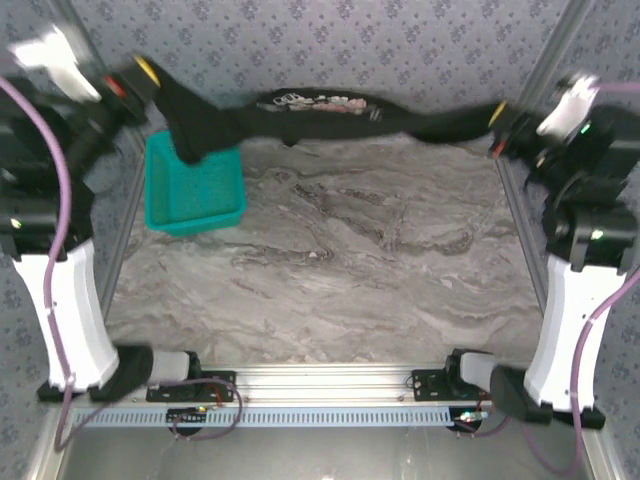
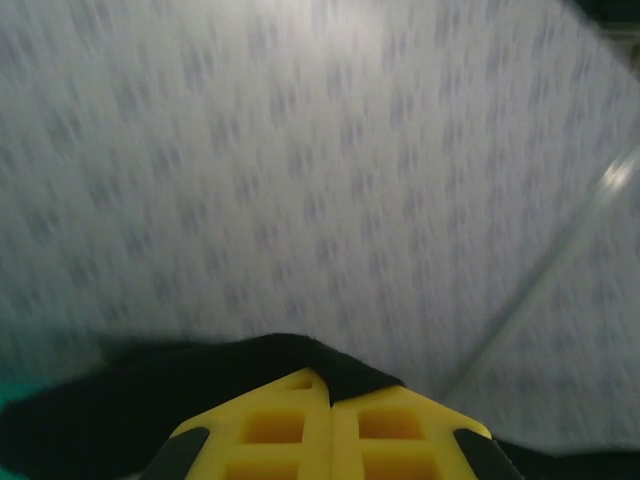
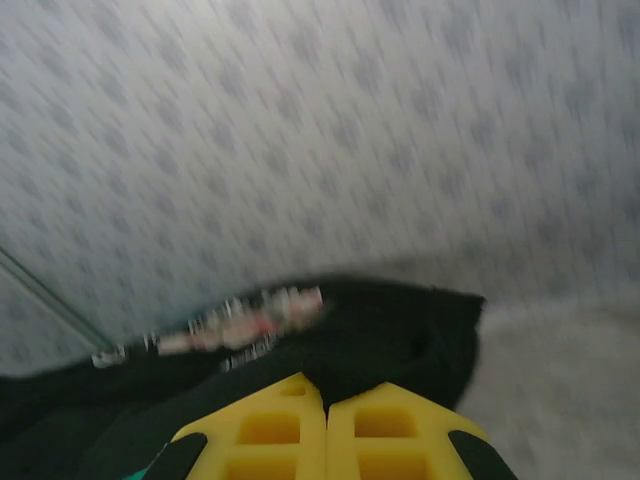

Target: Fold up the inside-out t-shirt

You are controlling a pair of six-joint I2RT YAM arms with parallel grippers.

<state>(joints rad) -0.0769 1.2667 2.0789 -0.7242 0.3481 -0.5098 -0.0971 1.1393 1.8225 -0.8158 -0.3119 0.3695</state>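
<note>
The black inside-out t-shirt (image 1: pixel 320 115) hangs stretched in the air across the far side of the table, with a white and pale print (image 1: pixel 322 101) along its top edge. My left gripper (image 1: pixel 148 72) is shut on its left end, where a sleeve droops over the basket. My right gripper (image 1: pixel 497 113) is shut on its right end. In the left wrist view the yellow fingers (image 2: pixel 270 430) pinch black cloth (image 2: pixel 340 365). In the right wrist view the yellow fingers (image 3: pixel 400 430) clamp the cloth (image 3: pixel 390 335), and the print (image 3: pixel 240 322) shows blurred.
A teal mesh basket (image 1: pixel 193 185) stands at the far left of the marble table (image 1: pixel 330 280), partly under the hanging sleeve. Metal frame posts (image 1: pixel 535 70) and patterned walls close in the back and sides.
</note>
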